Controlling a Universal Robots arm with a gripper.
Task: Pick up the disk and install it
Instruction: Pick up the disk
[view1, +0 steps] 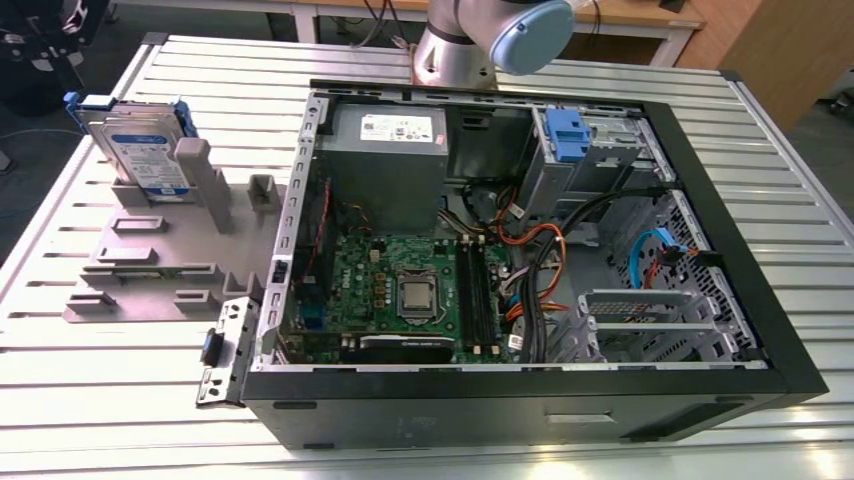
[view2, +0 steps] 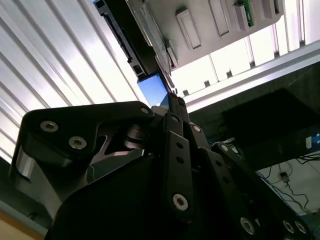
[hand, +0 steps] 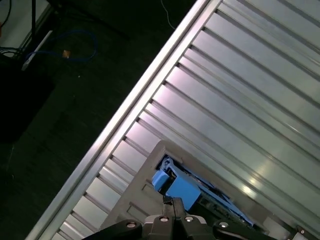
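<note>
The disk (view1: 139, 150), a silver drive with a white-and-blue label in a blue caddy, stands on edge in a grey holder (view1: 147, 262) on the table at the exterior view's left. In both wrist views I look down on its blue caddy (hand: 181, 193) (view2: 152, 90) just past my fingertips. My gripper (hand: 170, 201) (view2: 175, 102) hangs above the disk, apart from it, with its black fingers (view2: 175, 150) drawn together and nothing between them.
An open computer case (view1: 747, 330) lies to the exterior view's right of the holder, with a motherboard (view1: 400, 290), a grey power-supply box (view1: 387, 150) and a blue-tabbed drive bay (view1: 567, 135). The arm's base (view1: 461, 45) stands behind it. The slatted metal table (hand: 250, 100) ends at a dark floor.
</note>
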